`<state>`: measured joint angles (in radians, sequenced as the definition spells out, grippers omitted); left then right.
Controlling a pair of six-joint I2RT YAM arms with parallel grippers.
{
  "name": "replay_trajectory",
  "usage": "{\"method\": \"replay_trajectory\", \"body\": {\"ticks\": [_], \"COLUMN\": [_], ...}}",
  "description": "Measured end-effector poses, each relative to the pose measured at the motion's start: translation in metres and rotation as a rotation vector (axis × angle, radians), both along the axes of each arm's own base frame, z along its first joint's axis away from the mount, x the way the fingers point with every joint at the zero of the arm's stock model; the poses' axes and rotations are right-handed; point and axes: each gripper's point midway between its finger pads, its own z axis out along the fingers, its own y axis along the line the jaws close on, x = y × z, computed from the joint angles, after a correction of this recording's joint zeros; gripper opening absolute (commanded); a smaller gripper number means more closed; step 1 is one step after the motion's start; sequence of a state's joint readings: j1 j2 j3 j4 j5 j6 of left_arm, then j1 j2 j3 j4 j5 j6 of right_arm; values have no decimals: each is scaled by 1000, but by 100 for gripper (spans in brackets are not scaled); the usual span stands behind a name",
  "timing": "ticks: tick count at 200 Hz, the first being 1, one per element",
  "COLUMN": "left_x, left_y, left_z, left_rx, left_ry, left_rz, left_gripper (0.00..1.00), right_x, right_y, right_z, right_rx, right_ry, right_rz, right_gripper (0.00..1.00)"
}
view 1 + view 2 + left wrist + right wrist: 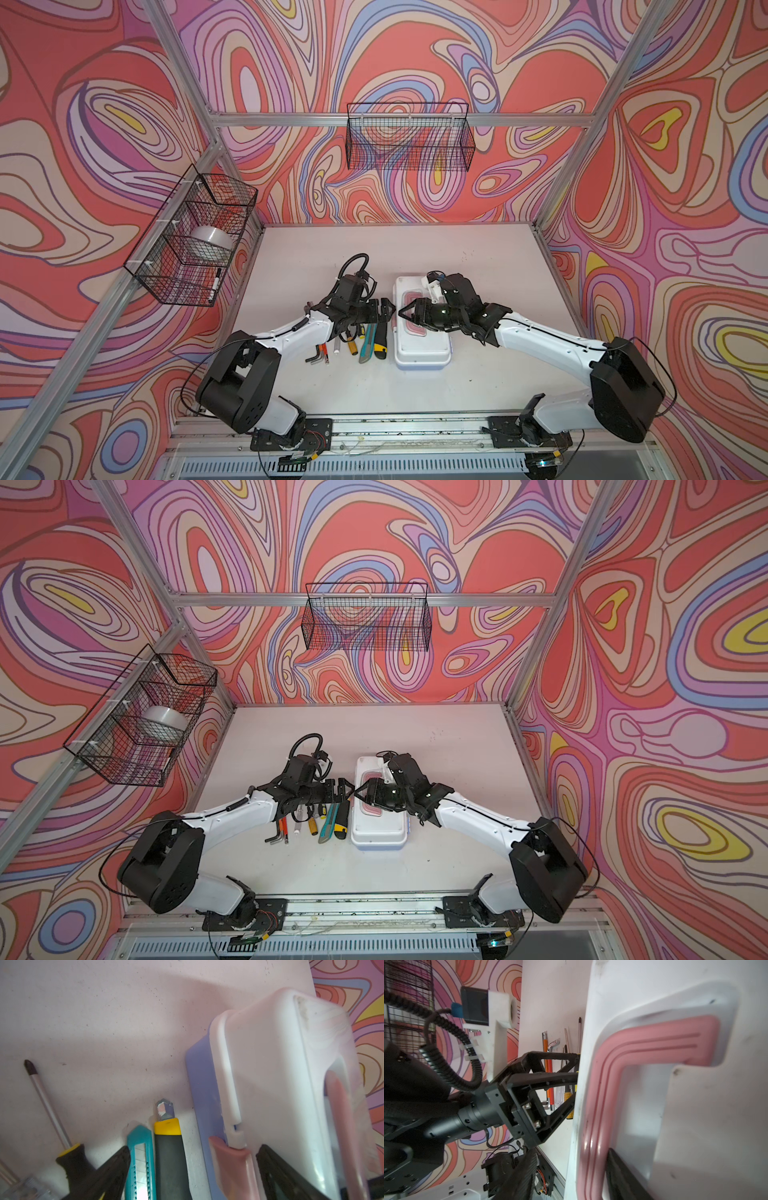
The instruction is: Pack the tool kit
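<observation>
Now the white box (422, 351) sits shut on the table (478, 257), with little tools (365, 348) lying just beside it. The left gripper (390, 311) is wide open around a pink latch (228, 1153). The right gripper (404, 314) is half open over the pink handle (598, 1084); I cannot tell if it grips.

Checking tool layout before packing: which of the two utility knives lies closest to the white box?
The black knife with yellow ends, right beside the white box; the teal knife lies one place further from it.

White tool kit (422, 353), pink handle (654, 1032), teal knife (141, 1163), swirl-patterned red walls (83, 124).
</observation>
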<state>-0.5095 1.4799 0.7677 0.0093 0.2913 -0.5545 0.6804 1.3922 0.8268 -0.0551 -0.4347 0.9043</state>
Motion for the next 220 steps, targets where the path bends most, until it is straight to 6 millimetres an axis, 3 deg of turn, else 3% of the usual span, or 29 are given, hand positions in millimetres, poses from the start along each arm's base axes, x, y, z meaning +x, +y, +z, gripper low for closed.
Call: {"method": "replay_trajectory", "body": {"ticks": [21, 35, 61, 125, 165, 220], "left_x": [1, 1, -1, -1, -4, -19], "left_y": [-3, -4, -7, -12, -16, -20], "left_z": [0, 0, -5, -2, 15, 62], "left_rx": [-2, -1, 4, -4, -27, -172], "left_ry": [-4, -5, 5, -1, -36, -122], "left_rz": [-6, -8, -10, -18, -32, -43], "left_gripper": [96, 96, 96, 96, 95, 94], "right_x": [-1, -2, -1, 5, 1, -3], "right_y": [-1, -2, -6, -20, -33, -50], "right_z": [2, 1, -3, 0, 7, 18], "right_rx": [46, 75, 129, 231, 300, 381], "right_ry": [-9, -11, -3, 44, 26, -33], "right_rz": [15, 26, 35, 27, 84, 145], "right_gripper": [52, 41, 36, 0, 0, 0]}}
